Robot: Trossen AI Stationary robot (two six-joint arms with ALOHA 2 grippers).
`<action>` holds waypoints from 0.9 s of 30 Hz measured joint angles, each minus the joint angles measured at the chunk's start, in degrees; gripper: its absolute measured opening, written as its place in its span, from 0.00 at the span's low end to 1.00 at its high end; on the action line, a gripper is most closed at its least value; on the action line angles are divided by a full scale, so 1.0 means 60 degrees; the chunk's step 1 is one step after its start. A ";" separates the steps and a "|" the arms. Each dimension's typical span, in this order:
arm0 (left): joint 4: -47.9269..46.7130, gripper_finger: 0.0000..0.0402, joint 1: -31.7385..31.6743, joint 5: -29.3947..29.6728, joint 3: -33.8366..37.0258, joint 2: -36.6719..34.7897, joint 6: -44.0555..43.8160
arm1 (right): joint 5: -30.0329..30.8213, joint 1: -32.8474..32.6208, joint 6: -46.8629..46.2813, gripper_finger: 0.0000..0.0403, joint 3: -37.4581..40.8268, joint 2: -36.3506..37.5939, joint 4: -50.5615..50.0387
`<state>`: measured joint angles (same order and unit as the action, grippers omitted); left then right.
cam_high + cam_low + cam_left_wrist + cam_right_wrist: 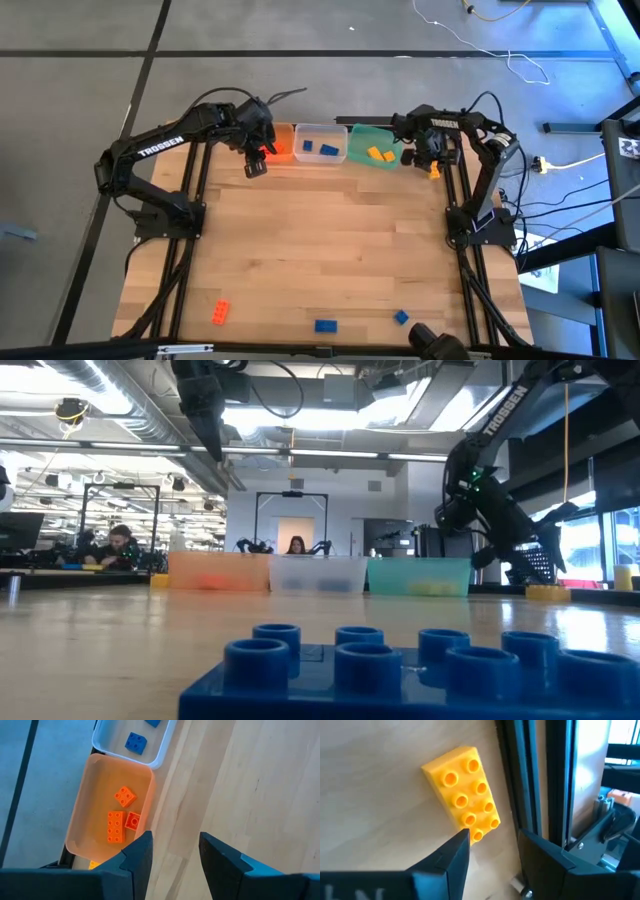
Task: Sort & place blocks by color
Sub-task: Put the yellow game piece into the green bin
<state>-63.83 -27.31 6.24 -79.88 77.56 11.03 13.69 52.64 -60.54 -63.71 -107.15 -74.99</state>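
My left gripper [175,854] is open and hovers over bare wood beside the orange tub [87,800], which holds three orange bricks [116,826]. The clear tub [320,143] holds blue bricks [135,742]; the green tub [375,148] holds yellow ones. My right gripper [492,844] is open just above a yellow two-by-four brick [462,792] that lies flat, studs up, near the table's right edge [436,172]. One fingertip overlaps the brick's end in the wrist view, while the low view shows the gripper [500,550] raised above the table. An orange brick [220,312] and two blue bricks [326,325] [401,317] lie near the near edge.
The three tubs stand in a row along the far edge. A black frame rail [530,775] runs along the table's right edge, close beside the yellow brick. A blue brick [400,670] sits right in front of the low camera. People sit in the room beyond.
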 joint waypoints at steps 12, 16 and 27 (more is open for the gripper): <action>0.0004 0.38 0.0000 0.0000 -0.0004 0.0000 -0.0020 | -0.0239 -0.0065 0.0700 0.43 -0.0016 0.1013 -0.0285; 0.0004 0.38 0.0000 0.0004 -0.0004 0.0000 0.0009 | -0.0225 -0.0169 0.1765 0.43 -0.0016 0.1607 -0.0175; 0.0004 0.38 0.0000 0.0004 -0.0004 0.0000 0.0018 | -0.0701 -0.0083 0.1472 0.43 0.0206 0.1930 0.2087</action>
<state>-63.81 -27.31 6.26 -79.90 77.56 11.14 9.48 52.14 -51.71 -62.48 -95.58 -62.47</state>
